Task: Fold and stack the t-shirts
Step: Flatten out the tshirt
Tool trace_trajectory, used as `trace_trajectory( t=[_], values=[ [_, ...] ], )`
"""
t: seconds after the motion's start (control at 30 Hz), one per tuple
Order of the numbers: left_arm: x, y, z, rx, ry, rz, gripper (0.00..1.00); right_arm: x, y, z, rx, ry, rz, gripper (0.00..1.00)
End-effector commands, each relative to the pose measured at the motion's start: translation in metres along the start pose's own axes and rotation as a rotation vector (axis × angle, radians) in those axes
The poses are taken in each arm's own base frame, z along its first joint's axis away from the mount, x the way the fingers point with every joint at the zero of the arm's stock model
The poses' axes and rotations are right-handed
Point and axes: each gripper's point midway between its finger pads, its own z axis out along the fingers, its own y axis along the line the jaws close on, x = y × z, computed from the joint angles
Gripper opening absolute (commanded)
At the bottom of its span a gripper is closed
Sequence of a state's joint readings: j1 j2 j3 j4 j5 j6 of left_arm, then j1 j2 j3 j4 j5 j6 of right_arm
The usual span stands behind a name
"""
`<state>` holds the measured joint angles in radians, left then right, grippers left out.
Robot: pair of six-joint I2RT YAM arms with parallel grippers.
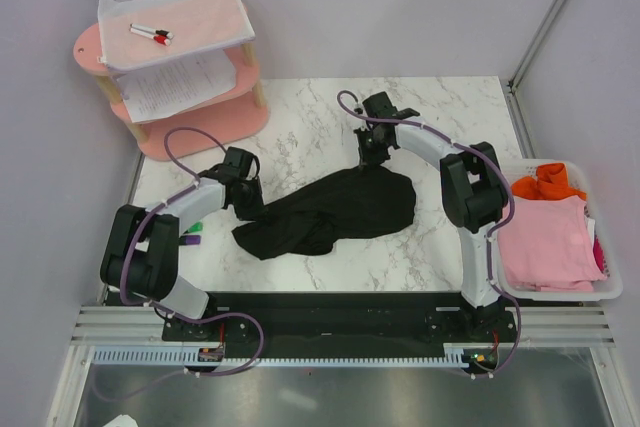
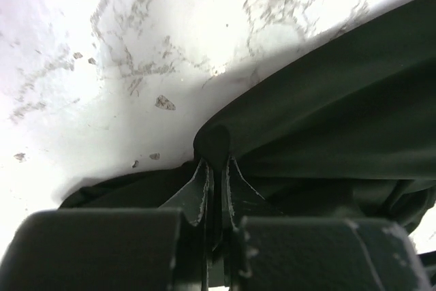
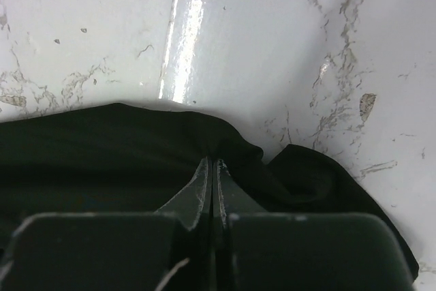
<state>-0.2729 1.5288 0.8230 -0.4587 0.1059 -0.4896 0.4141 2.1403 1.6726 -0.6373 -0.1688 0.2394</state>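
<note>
Two tools clamped on one black shirt: spreading step, before the first fold.
Overhead view: the black shirt [image 1: 335, 209] lies crumpled mid-desk [image 1: 300, 137]; the left tool [image 1: 247, 205] grips its left end and the right tool [image 1: 372, 159] its far edge; the pink shirt [image 1: 545, 237] and orange shirt [image 1: 548, 182] wait in the basket [image 1: 560, 294] at the right. Left wrist view: fingers are closed on a pinch of black cloth at its edge. Right wrist view: fingers are closed on a bunched edge fold. Judgement: the next move calls for both tools to draw apart evenly, grip unbroken, until the cloth lies flat; a slipped pinch would leave it rumpled.
</note>
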Motion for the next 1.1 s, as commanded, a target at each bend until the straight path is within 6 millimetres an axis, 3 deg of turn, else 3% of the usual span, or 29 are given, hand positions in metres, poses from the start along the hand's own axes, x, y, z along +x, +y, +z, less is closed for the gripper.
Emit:
trace_trajectory(
  t=[0.0,0.17,0.27,0.4,0.57,0.6,0.7,0.77,0.83,0.93,0.97,1.0,1.03,1.07],
  values=[
    [-0.033,-0.009,-0.020,-0.013,-0.100,0.022,0.02,-0.036,0.000,-0.030,0.020,-0.122,-0.005,0.00],
    [-0.084,-0.025,-0.052,-0.022,-0.235,0.045,0.02,-0.085,-0.001,-0.076,0.045,-0.321,0.028,0.00],
    [-0.116,-0.036,-0.078,-0.033,-0.317,0.064,0.02,-0.119,-0.001,-0.115,0.050,-0.466,0.046,0.00],
    [-0.159,-0.049,-0.127,-0.041,-0.466,0.084,0.02,-0.153,0.009,-0.187,0.045,-0.683,0.046,0.00],
    [-0.188,-0.060,-0.180,-0.026,-0.620,0.103,0.02,-0.156,0.015,-0.258,0.029,-0.891,0.058,0.00],
    [-0.193,-0.064,-0.195,-0.010,-0.654,0.108,0.02,-0.150,0.017,-0.279,0.015,-0.955,0.058,0.00],
    [-0.192,-0.071,-0.213,0.033,-0.686,0.124,0.02,-0.128,0.018,-0.306,-0.015,-1.043,0.060,0.00],
    [-0.184,-0.070,-0.214,0.046,-0.682,0.124,0.02,-0.112,0.016,-0.306,-0.022,-1.034,0.071,0.00],
    [-0.167,-0.064,-0.203,0.055,-0.647,0.122,0.02,-0.085,0.017,-0.289,-0.063,-0.961,0.092,0.00],
    [-0.135,-0.050,-0.174,0.044,-0.558,0.108,0.02,-0.037,0.016,-0.245,-0.118,-0.803,0.162,0.00],
    [-0.127,-0.046,-0.165,0.042,-0.534,0.095,0.02,-0.011,0.010,-0.223,-0.113,-0.737,0.184,0.00],
    [-0.107,-0.035,-0.144,0.021,-0.470,0.088,0.02,0.004,0.007,-0.213,-0.116,-0.698,0.207,0.00],
    [-0.098,-0.031,-0.137,0.018,-0.445,0.077,0.02,0.018,0.007,-0.202,-0.132,-0.660,0.267,0.00],
    [-0.079,-0.023,-0.119,0.008,-0.389,0.056,0.02,0.044,0.001,-0.185,-0.127,-0.599,0.297,0.00]
  ],
)
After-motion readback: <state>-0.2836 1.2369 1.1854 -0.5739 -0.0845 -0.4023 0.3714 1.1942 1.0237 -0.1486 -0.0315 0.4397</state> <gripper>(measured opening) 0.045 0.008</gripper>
